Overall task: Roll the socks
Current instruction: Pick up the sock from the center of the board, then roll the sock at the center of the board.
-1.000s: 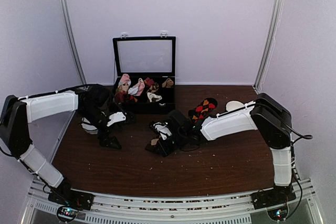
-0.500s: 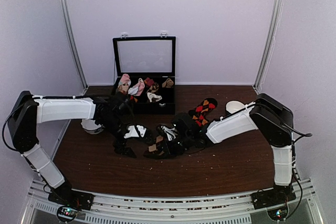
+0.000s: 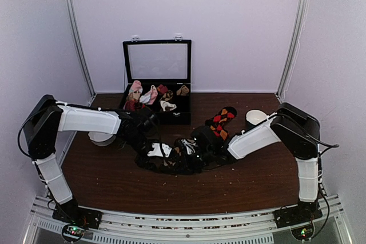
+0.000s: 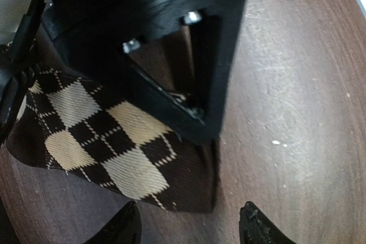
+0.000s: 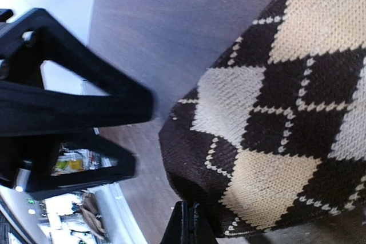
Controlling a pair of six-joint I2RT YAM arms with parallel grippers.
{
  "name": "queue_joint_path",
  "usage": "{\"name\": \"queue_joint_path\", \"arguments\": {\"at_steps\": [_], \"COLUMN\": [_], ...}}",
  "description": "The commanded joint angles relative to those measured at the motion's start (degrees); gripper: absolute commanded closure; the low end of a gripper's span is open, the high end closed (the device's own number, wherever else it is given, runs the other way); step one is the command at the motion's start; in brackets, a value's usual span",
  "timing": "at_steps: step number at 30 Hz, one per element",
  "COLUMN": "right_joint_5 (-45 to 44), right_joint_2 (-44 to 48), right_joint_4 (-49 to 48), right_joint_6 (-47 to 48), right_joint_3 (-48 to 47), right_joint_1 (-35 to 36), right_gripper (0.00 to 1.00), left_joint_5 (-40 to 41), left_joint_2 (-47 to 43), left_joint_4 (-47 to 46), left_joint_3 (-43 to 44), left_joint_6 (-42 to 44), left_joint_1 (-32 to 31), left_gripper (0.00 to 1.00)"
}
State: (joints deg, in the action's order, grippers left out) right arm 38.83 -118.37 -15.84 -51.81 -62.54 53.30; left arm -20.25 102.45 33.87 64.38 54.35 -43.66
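Observation:
A black argyle sock with tan diamonds [image 3: 171,163] lies flat on the table's middle. It shows in the left wrist view [image 4: 97,141] and the right wrist view [image 5: 274,141]. My left gripper [image 3: 153,151] is open; its fingertips [image 4: 128,228] straddle the sock's near corner just above the table [image 4: 191,230]. My right gripper [image 3: 187,151] is shut [image 5: 186,224] on the sock's edge, facing the left one. A second argyle sock with red and orange diamonds [image 3: 222,119] lies flat further back right.
An open black box [image 3: 182,119] with a raised glass lid holds pink, white and plain sock bundles at the back. A white bowl [image 3: 255,116] sits at the right, another white object [image 3: 98,138] at the left under my left arm.
My left arm has moved a little right and nearer, and down to the tan sock. My right gripper and the sock have shifted slightly right and nearer.

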Motion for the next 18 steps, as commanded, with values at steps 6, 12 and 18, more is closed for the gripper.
{"name": "queue_joint_path", "arguments": {"at_steps": [6, 12, 18], "right_joint_5": [4.1, 3.6, 2.8], "right_joint_2": [-0.3, -0.3, 0.1], "right_joint_4": [-17.3, -16.4, -14.7], "right_joint_6": [-12.8, -12.5, -11.4], "right_joint_3": [4.1, 4.3, 5.5], "right_joint_1": [-0.7, -0.9, -1.2], "right_gripper": [1.0, 1.0, 1.0], "left_joint_5": [2.0, 0.5, 1.5], "left_joint_2": [2.2, 1.9, 1.9], "left_joint_4": [-2.6, -0.2, -0.5], "left_joint_3": [1.0, 1.3, 1.1], "left_joint_6": [1.4, -0.1, -1.0], "left_joint_1": [-1.8, -2.0, -2.1], "left_gripper": [0.43, 0.51, 0.69]}}
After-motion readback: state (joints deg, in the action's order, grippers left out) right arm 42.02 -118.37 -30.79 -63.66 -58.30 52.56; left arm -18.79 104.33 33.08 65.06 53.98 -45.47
